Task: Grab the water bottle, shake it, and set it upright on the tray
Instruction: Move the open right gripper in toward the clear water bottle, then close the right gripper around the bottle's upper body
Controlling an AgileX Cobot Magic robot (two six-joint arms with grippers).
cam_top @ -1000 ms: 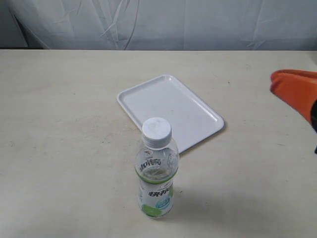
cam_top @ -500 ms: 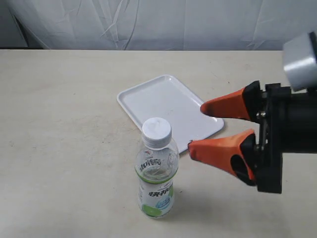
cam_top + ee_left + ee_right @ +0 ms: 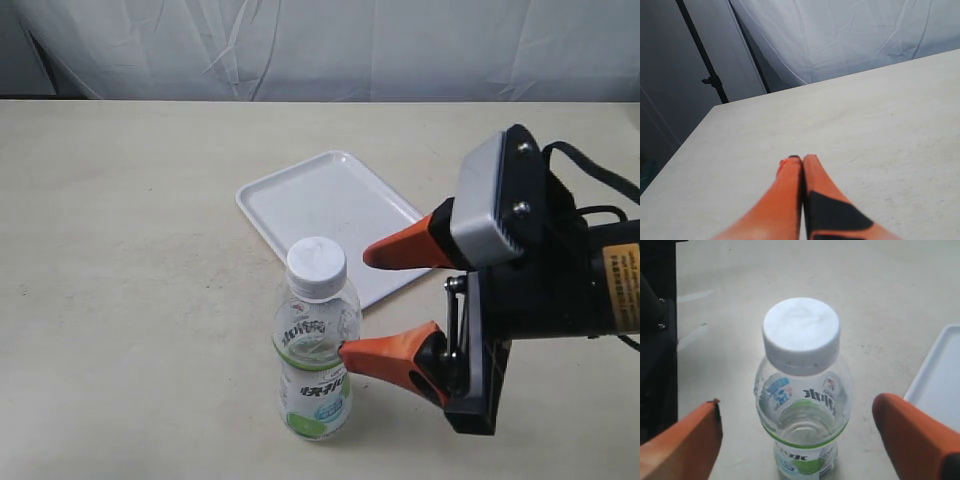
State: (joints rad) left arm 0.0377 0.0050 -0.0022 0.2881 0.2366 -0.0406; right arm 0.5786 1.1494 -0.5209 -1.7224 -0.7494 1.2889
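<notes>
1. The bottle (image 3: 317, 340) stands upright on the worktop (image 3: 120, 250), just beside the tray (image 3: 300, 190).
2. The right fingers (image 3: 395, 362) spread wide, flanking the bottle with gaps either side.
3. The left fingers (image 3: 790, 185) are pressed together above the worktop.

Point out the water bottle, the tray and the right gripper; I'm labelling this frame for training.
water bottle (image 3: 316, 350): exterior view, on its label.
tray (image 3: 330, 205): exterior view, on its bare floor.
right gripper (image 3: 354, 305): exterior view, midway between its orange fingertips.
</notes>
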